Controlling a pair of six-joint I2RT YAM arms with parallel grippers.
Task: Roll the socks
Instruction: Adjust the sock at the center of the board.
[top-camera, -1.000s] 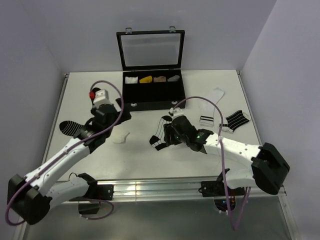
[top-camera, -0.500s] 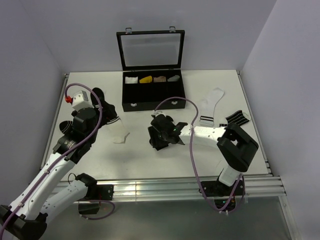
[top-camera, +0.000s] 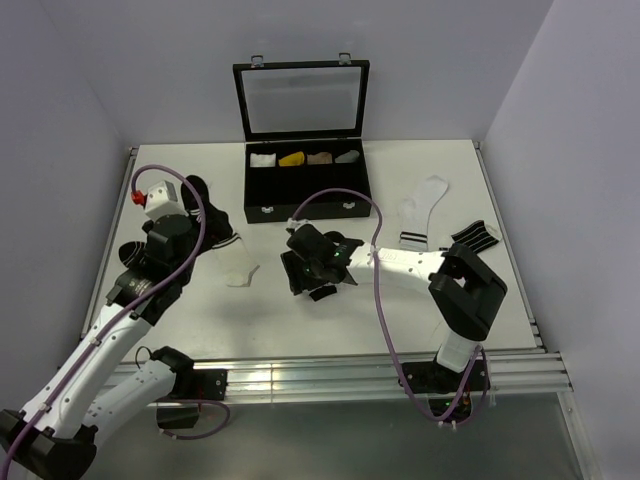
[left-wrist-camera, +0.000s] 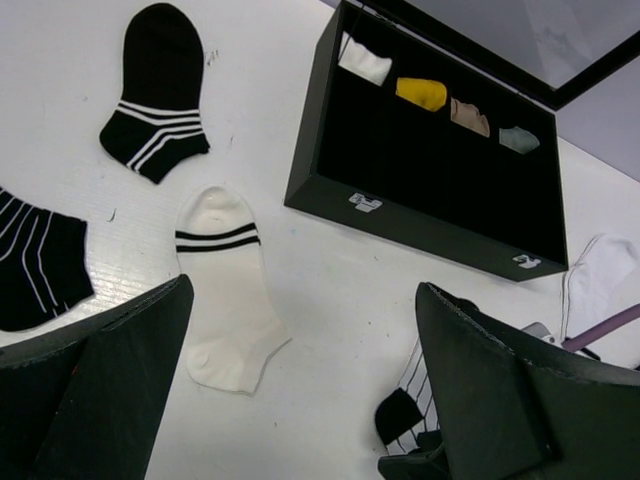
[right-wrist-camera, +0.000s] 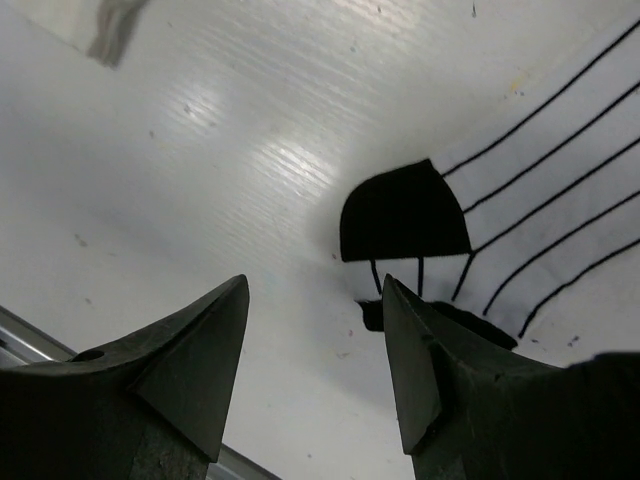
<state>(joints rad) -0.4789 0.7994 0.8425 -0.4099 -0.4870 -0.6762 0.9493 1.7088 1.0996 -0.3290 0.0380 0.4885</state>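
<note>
Nearest us, the right gripper is hanging low over the table, fingers spread with nothing between them. The lined sock is lying just past its tips, with its black heel facing the gap and its length running away to the far right. The left gripper, also spread and empty, is hovering well apart on the left, so we are judging the right arm nearer. Farther right, the plain banded-cuff sock is lying flat.

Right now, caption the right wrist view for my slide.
Open fingers hover beside the black heel of the lined sock.
</note>
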